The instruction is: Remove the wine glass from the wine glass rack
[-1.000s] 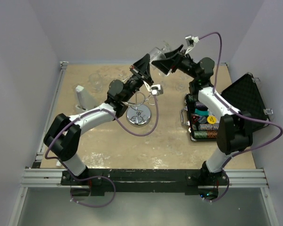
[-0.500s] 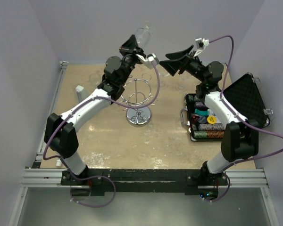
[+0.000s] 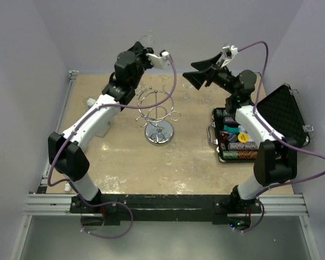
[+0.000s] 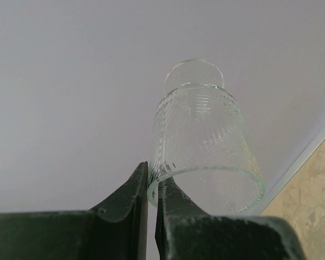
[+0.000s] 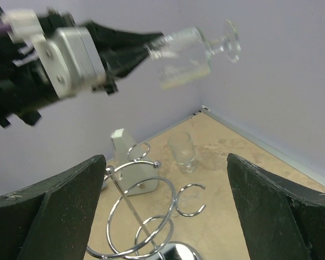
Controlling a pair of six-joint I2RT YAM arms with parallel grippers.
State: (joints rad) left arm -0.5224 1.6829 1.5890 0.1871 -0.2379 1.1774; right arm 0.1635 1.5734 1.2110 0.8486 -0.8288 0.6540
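Left arm [image 3: 97,116] is raised toward the lavender back wall. The left jaws are pressed almost together, pinching the rim of the clear ribbed wine glass [image 4: 206,146]. The rim wall sits between the two tips.

- Glass position, top view: upper centre-left of the frame [image 3: 148,39], against the wall, above and beyond the rack and well apart from it.
- Glass position, right wrist view: top centre [image 5: 192,51], lying roughly level, with the round foot pointing toward the right edge, away from the jaws.

The shiny chrome wire wine glass rack [image 3: 158,116] stands upright on its round disc base at mid-frame on the beige worktop [image 3: 151,168]. The right wrist view shows its ball top and curled hooks low in the frame [image 5: 179,252].

The right jaws are spread wide and hold nothing. They sit upper right of centre in the top view, facing the glass across a gap.

Other items:
- A second small clear glass [image 5: 183,151] stands on the worktop beyond the rack.
- A white wedge-shaped block [image 5: 124,149] sits to its left.
- An open black case [image 3: 279,111] sits at the right edge, with its contents visible.
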